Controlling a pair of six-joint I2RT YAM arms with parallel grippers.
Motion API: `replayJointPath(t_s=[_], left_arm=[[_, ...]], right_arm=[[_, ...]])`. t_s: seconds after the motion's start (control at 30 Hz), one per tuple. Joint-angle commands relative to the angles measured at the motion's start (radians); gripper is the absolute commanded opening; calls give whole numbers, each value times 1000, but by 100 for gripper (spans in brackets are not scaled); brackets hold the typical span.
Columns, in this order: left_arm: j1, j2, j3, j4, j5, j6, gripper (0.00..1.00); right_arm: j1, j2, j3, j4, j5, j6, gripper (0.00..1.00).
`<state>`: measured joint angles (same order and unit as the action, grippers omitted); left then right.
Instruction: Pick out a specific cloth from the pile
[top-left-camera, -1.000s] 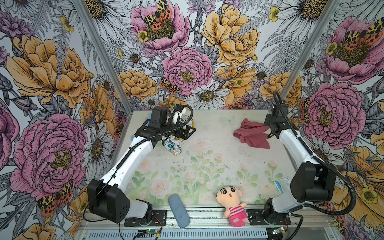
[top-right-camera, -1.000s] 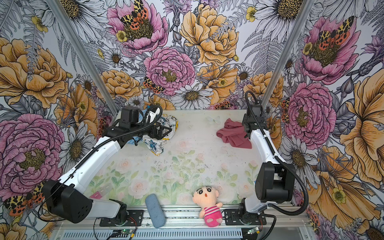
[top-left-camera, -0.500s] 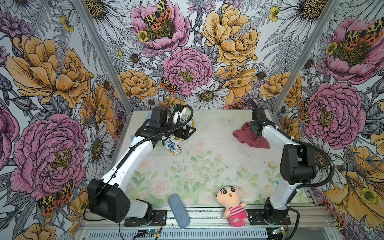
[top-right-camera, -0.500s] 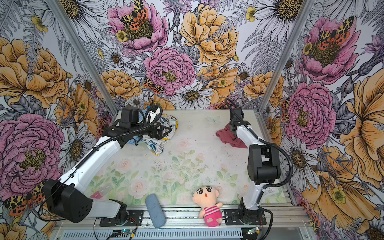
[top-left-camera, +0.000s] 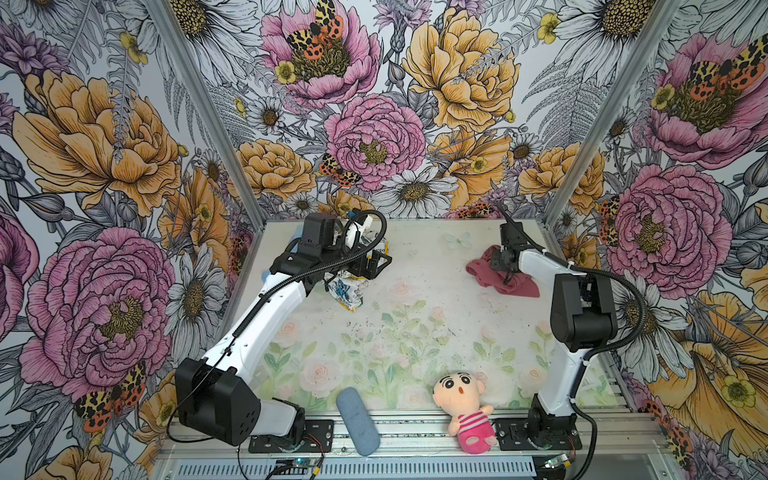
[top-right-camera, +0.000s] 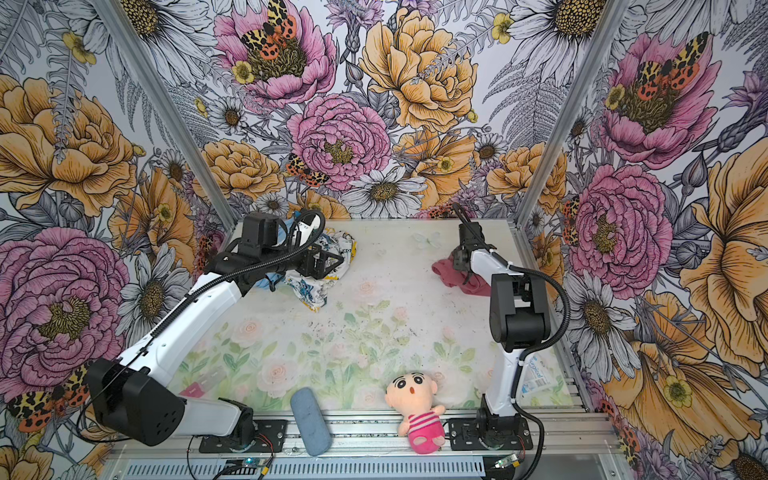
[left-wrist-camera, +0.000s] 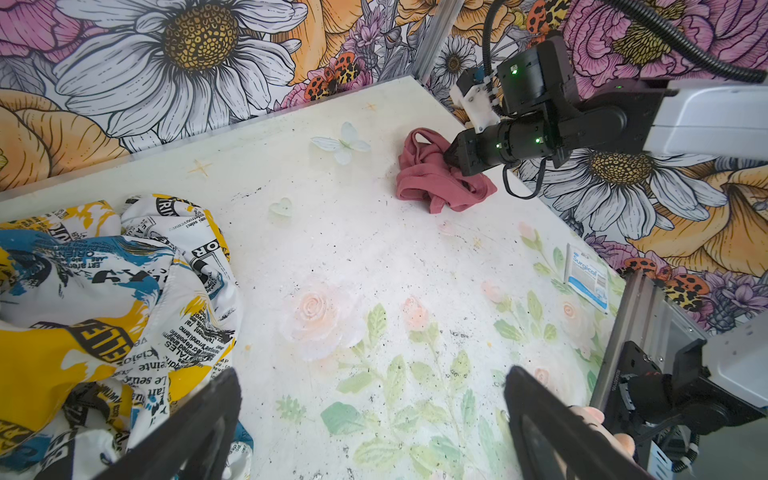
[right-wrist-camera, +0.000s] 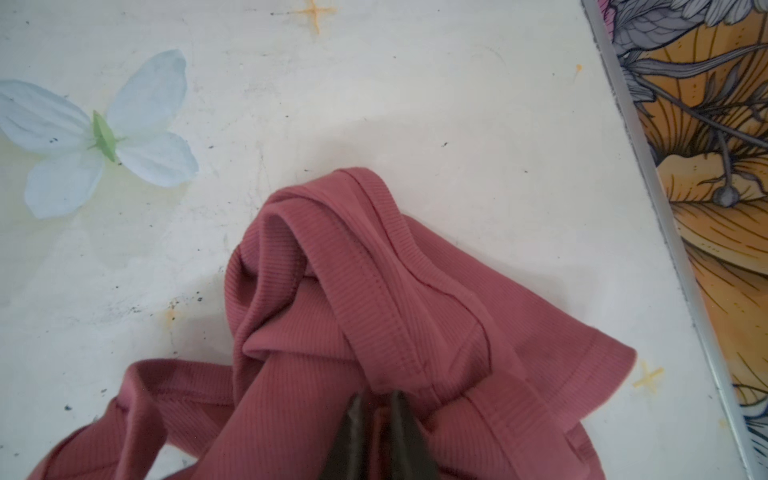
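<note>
Well back across the table (top-left-camera: 419, 249) from the plush doll (top-left-camera: 462, 400), and a little to its right, the dusty-rose cloth (top-left-camera: 509, 281) lies crumpled on the surface near the far corner; both top views show it there (top-right-camera: 478, 286). It sits alone, well apart from the pile.

The right gripper (right-wrist-camera: 376, 401) is down on it. From the right wrist view its two dark fingertips (right-wrist-camera: 353, 409) stand a narrow gap apart, with a ridge of ribbed pink fabric (right-wrist-camera: 374, 307) between them. Whether they actually squeeze that ridge I cannot tell.

Back from the doll on its left side, the pile (top-left-camera: 347, 286) is a heap of white cloth printed in yellow, blue and black (left-wrist-camera: 104, 299), with a bit of light blue cloth (top-right-camera: 266, 283) showing under the arm. The left gripper (top-left-camera: 376, 264) hangs over the pile's edge nearest the pink cloth, its jaws spread wide and nothing between them (left-wrist-camera: 372, 374).

Just left of the doll at the front edge lies a blue-grey oblong pad (top-left-camera: 357, 422). To the doll's right, past the right arm's base, is a small surgical packet (top-right-camera: 536, 376).
</note>
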<state>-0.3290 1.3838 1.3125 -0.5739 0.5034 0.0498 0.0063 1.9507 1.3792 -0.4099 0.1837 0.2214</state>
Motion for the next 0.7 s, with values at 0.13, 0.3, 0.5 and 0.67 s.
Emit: replayJointPath(t_s=[0.13,0.3,0.5,0.67], left_arm=[[0,6,-14,28,11,-16,99],[-4,9,-15,28,11,-16,99],[-8,9,-18,28,3,-13,99],[-8,10,-17,27,5,-12,99]], right_arm=[[11,-165,-81,90,-142,-11,69],[60,-165,-89,79,-182,-55,98],[93,-79,-54,-9,-11,-82,99],[91,-5,-9,-74,151,-54,100]])
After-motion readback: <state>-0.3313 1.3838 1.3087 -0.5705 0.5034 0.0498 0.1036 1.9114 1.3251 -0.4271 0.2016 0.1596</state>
